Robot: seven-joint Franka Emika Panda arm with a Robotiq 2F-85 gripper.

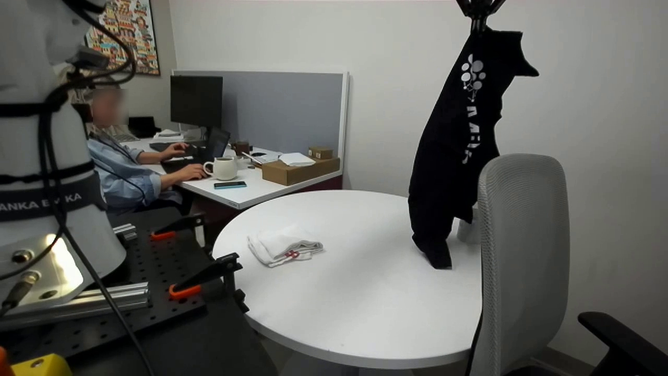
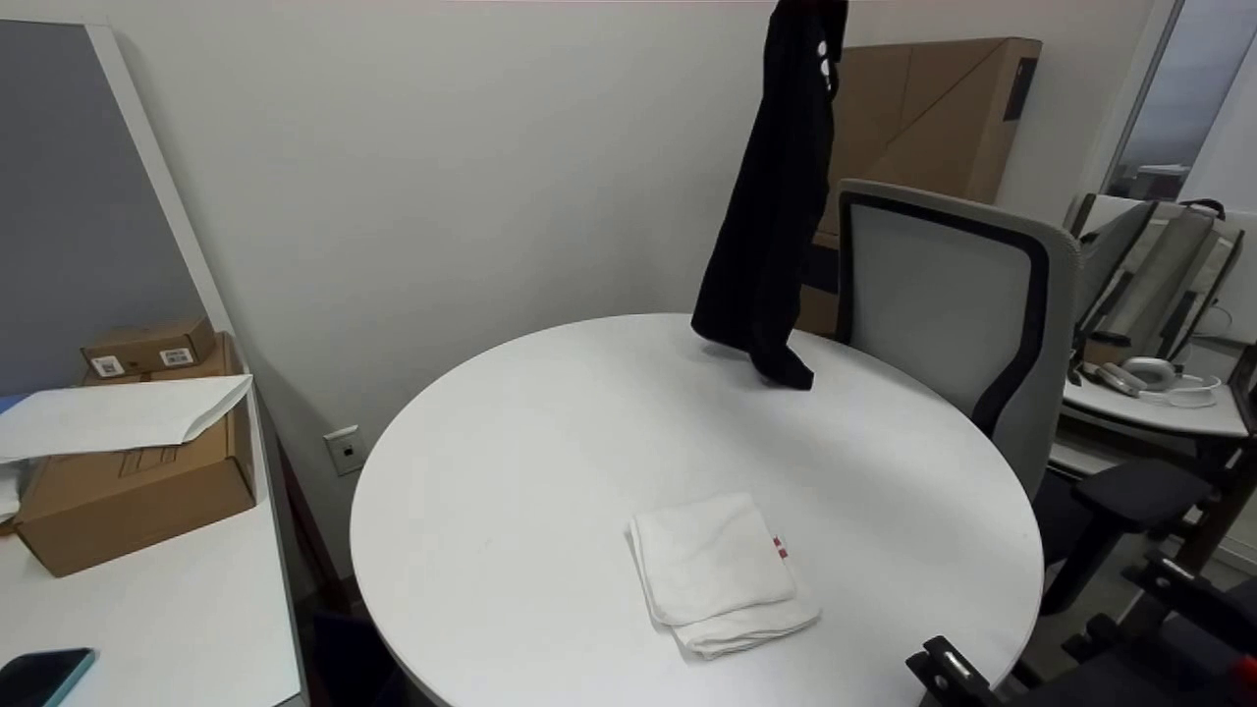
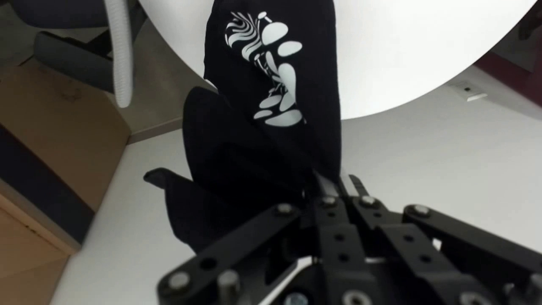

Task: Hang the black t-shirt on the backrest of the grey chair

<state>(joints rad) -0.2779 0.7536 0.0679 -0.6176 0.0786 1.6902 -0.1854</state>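
**Held by the top, hanging long, not yet draped**

Closest in, wrist view: claw (image 3: pixel 338 186) low and right of centre, fingers near together, pinching the black t-shirt (image 3: pixel 262 144). Which part of the garment is caught, can't tell. Only claw on the rig, so no choice of side.

Next out: shirt drops straight below the grip, long axis near upright, foot trending lower left. In both exterior views the grey chair's backrest (image 1: pixel 527 250) stands to frame right of it, rim higher than the hem. Wrist view puts that rim upper left, with a gap to the cloth. My read: the carry goes toward frame right, and the hem probably wants lifting past the rim first, or it may bunch against the side.

Look of the cloth: black, limp, gathered narrow. Pale discs and letters run down it; what seems a sleeve juts out at upper right.

Farther: foot shows against the round white table (image 1: pixel 365 292), contact unclear. Pale wall (image 1: pixel 396 104) behind.
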